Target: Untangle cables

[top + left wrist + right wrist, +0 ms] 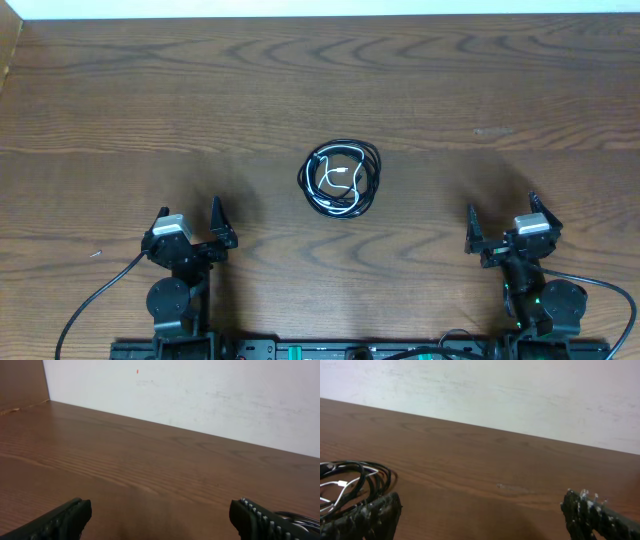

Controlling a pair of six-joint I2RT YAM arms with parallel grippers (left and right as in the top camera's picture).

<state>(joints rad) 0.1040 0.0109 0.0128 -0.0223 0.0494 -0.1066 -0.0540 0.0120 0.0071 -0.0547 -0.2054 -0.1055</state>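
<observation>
The left gripper (189,216) is spread wide and empty, well above the wooden table (150,100) at its near left. The right gripper (502,212) is likewise parted, holding nothing, at the near right. Between them and farther out, well apart from both, the black cable (372,172) lies in a loose coil on the wood. The shorter white cable (345,178) is looped inside it, the two overlapping.
</observation>
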